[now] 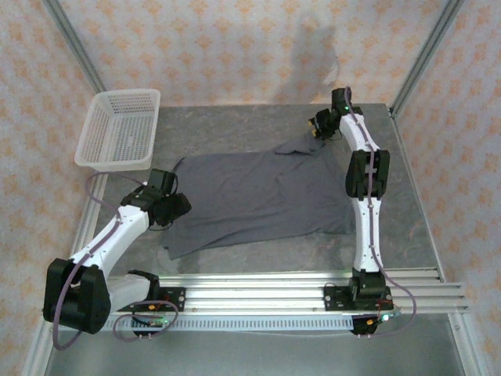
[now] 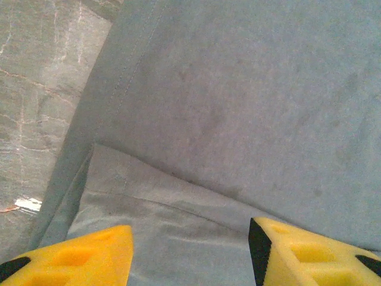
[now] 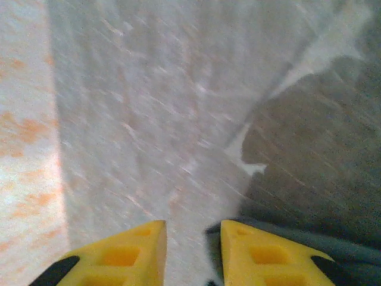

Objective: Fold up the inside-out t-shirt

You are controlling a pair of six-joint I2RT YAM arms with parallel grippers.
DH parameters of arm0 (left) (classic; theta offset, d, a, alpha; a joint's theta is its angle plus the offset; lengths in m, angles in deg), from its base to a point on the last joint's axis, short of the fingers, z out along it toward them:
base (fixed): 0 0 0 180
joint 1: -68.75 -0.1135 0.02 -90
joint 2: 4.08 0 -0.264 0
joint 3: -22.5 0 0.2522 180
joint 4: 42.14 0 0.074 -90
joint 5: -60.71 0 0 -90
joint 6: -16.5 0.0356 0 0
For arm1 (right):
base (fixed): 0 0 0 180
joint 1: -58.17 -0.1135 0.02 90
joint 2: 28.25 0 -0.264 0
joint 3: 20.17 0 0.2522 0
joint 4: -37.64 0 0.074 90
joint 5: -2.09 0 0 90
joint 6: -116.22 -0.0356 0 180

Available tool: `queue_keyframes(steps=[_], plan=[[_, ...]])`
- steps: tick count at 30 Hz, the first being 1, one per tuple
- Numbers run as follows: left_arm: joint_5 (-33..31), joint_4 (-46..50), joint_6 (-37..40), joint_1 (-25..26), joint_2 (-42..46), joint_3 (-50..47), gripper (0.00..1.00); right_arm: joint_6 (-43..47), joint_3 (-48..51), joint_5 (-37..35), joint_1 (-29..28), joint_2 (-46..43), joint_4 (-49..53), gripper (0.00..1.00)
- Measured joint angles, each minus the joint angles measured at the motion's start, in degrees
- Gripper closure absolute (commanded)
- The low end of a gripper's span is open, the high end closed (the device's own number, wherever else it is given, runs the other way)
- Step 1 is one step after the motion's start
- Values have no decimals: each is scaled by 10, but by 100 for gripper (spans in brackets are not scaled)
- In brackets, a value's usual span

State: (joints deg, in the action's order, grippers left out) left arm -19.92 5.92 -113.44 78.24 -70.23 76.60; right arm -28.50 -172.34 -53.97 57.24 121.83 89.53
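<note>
The inside-out t-shirt (image 1: 258, 200) lies spread flat and dark grey across the middle of the table. My left gripper (image 1: 178, 208) is at the shirt's left edge. In the left wrist view its yellow fingers stand apart just above a folded flap of the t-shirt (image 2: 238, 89), so the left gripper (image 2: 190, 253) is open and holds nothing. My right gripper (image 1: 317, 130) is at the shirt's bunched far right corner. In the blurred right wrist view the right gripper (image 3: 193, 241) is open with bare table showing between the fingers. A strip of the t-shirt (image 3: 363, 253) lies by its right finger.
A white mesh basket (image 1: 117, 129) stands at the far left of the grey table (image 1: 235, 125). Metal rails (image 1: 258, 290) run along the near edge between the arm bases. Frame posts and patterned walls close in the back and sides.
</note>
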Motion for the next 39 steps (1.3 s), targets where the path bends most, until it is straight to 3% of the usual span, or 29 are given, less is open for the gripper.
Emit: queue_keyframes(steps=[5, 11, 19, 27, 33, 39], plan=[[0, 0, 0, 0, 0, -11, 46, 37, -43, -1, 20, -13, 35, 63], [7, 0, 0, -4, 0, -12, 46, 163, 19, -61, 48, -98, 115, 79], [24, 1, 14, -40, -18, 19, 46, 272, 120, -52, 30, -129, 155, 66], [26, 2, 15, -40, -17, 12, 46, 262, 164, -26, -32, -125, 154, 62], [26, 2, 15, -40, -17, 8, 46, 249, 177, -24, -32, -125, 153, 47], [26, 2, 15, -40, -17, 8, 46, 235, 177, -24, -31, -124, 144, 46]])
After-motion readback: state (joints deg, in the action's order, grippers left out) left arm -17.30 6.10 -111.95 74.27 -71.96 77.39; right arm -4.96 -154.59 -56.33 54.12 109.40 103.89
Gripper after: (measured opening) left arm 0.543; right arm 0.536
